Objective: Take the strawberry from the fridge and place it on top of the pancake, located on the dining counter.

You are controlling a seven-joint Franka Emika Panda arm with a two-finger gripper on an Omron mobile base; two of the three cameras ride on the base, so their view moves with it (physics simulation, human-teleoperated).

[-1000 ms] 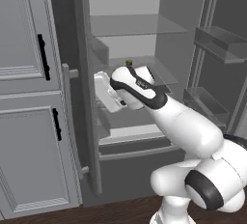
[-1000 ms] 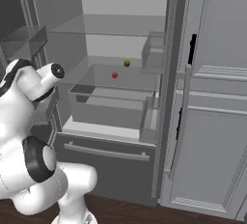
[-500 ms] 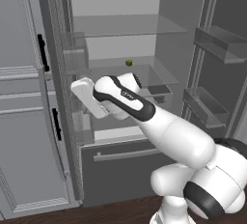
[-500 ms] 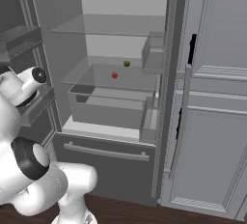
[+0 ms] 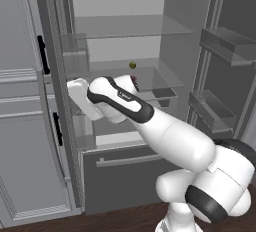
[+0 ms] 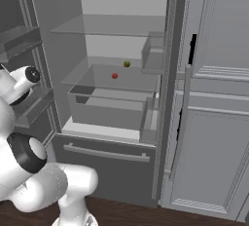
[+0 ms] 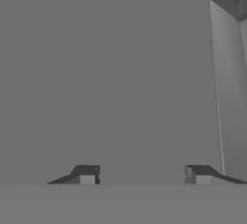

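Hand swung left toward fridge (image 6: 168, 49) door edge; gripper (image 7: 143, 175) fingers apart, gap narrowed, nothing between. Strawberry (image 6: 115, 76) untouched on glass shelf (image 6: 97, 81); pick pending.

text check | nothing readable anywhere tbh | faint mark on the white robot arm's dark band (image 5: 121, 94), way too blurry to make out

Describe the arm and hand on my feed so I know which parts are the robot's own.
Glossy white rounded arm segments with dark grey to black joint bands and a black strip along the forearm. The hand is a boxy white block; its two small dark fingertips are squared off.
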